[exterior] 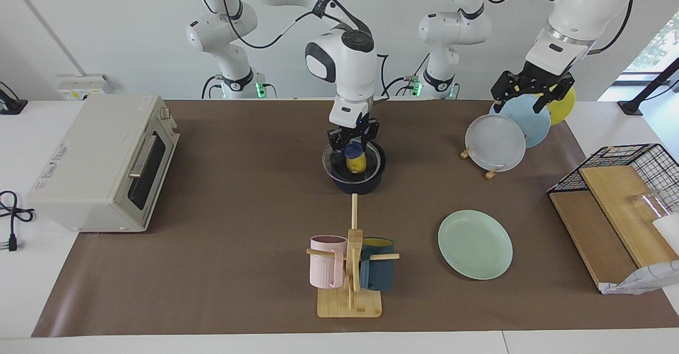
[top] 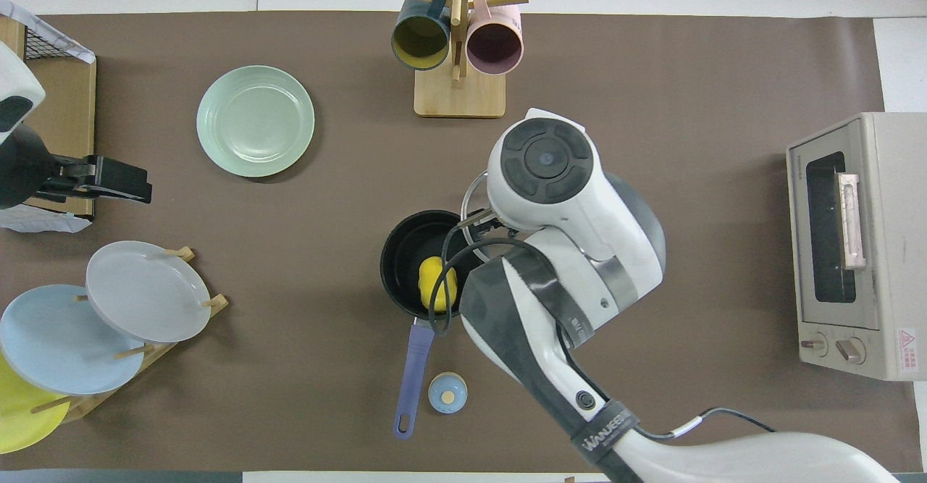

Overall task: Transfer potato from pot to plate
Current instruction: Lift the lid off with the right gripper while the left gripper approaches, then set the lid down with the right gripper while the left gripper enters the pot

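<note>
A: Handling note on the potato (top: pixel 437 284)?

B: 1 only. It lies in the pot (exterior: pixel 356 186), on the black bottom, touched by nothing. Judged light, rigid and smooth, so it is likely to slip or roll. Best hold is across the narrow middle, from straight above, clear of the pot wall.

A: Jaws?

B: The right jaws are closed on the blue knob of the glass lid (exterior: pixel 328 164). They carry it just above the pot, offset toward the right arm's end. The lid is probably fragile, so set it down flat. The left jaws stand wide over the plate rack, holding nothing; that arm has started to move.

A: Counts, nearest to the robots first.

B: 1 small blue disc (top: pixel 447 393) on the worktop beside the pot handle (top: pixel 413 371). 1 pot, 1 lid. In the rack there are 3 plates: yellow plate (top: pixel 18 414), light blue plate (top: pixel 58 338) and grey plate (top: pixel 148 291). 1 toaster oven (top: pixel 862 244) at the right arm's end. Farther out is 1 mint plate (top: pixel 255 121), bare, well apart from the pot. Farthest are 2 mugs on the wooden tree: teal mug (top: pixel 420 38) and pink mug (top: pixel 495 45).
</note>
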### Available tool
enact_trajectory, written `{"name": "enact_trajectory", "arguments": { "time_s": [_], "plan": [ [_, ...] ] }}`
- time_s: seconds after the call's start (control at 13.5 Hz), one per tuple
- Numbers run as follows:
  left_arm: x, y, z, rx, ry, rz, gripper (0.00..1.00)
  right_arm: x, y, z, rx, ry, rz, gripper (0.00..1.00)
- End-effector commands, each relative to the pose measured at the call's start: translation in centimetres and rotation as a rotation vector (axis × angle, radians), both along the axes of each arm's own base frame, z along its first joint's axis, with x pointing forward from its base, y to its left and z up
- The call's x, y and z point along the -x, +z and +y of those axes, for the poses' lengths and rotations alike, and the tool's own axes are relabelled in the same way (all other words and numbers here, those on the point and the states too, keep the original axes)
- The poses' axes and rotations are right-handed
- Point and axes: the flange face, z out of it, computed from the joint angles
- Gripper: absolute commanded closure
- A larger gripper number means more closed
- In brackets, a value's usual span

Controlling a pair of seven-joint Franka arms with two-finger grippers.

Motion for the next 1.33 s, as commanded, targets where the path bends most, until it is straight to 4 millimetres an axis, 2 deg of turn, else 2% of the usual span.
{"name": "enact_trajectory", "arguments": {
  "time_s": [0.0, 0.07, 0.22, 0.3, 0.37, 0.52, 0.67, 0.74, 0.89, 0.96, 1.11, 1.19, 1.26],
  "plan": [
    [3.2, -2.5, -6.0, 0.009, 0.058, -0.036, 0.00, -1.7, 1.4, -7.5, -0.026, 0.013, 0.076, 0.57],
    [3.9, -2.9, -8.6, 0.011, 0.072, -0.033, 0.00, -2.4, 0.6, -10.9, -0.023, 0.019, 0.100, 0.54],
    [5.2, -3.9, -13.1, 0.015, 0.072, -0.019, 0.00, -3.1, -0.5, -16.3, -0.026, 0.013, 0.121, 0.54],
    [5.5, -5.3, -15.7, 0.027, 0.099, -0.010, 0.00, -3.1, -1.0, -18.7, -0.029, 0.023, 0.130, 0.54],
    [6.3, -6.3, -18.6, 0.047, 0.115, -0.027, 0.00, -2.7, -1.9, -20.3, -0.032, 0.043, 0.142, 0.54],
    [7.2, -9.8, -22.2, 0.058, 0.119, -0.027, 0.00, -2.3, -3.9, -23.1, -0.043, 0.057, 0.087, 0.54],
    [7.3, -14.3, -26.0, 0.054, 0.134, -0.009, 0.00, -1.0, -6.3, -24.5, -0.047, 0.071, 0.029, 0.54],
    [7.2, -16.2, -27.2, 0.054, 0.142, -0.005, 0.00, -0.7, -6.7, -24.6, -0.047, 0.069, 0.021, 0.54],
    [7.2, -19.8, -29.1, 0.045, 0.130, 0.006, 0.00, -0.5, -7.2, -24.9, -0.046, 0.069, 0.025, 0.54],
    [7.1, -21.2, -29.4, 0.046, 0.130, 0.006, 0.00, -0.1, -8.0, -25.7, -0.046, 0.054, 0.042, 0.53],
    [7.7, -23.1, -30.1, 0.042, 0.120, 0.012, 0.00, 0.4, -8.9, -27.1, -0.046, 0.030, 0.038, 0.39],
    [7.9, -23.7, -30.0, 0.040, 0.118, 0.015, 0.00, 0.4, -9.0, -27.0, -0.046, 0.032, 0.038, 0.29],
    [8.1, -24.2, -29.9, 0.038, 0.117, 0.015, 0.00, 0.4, -9.1, -27.0, -0.046, 0.030, 0.035, 0.13]
  ]
}}
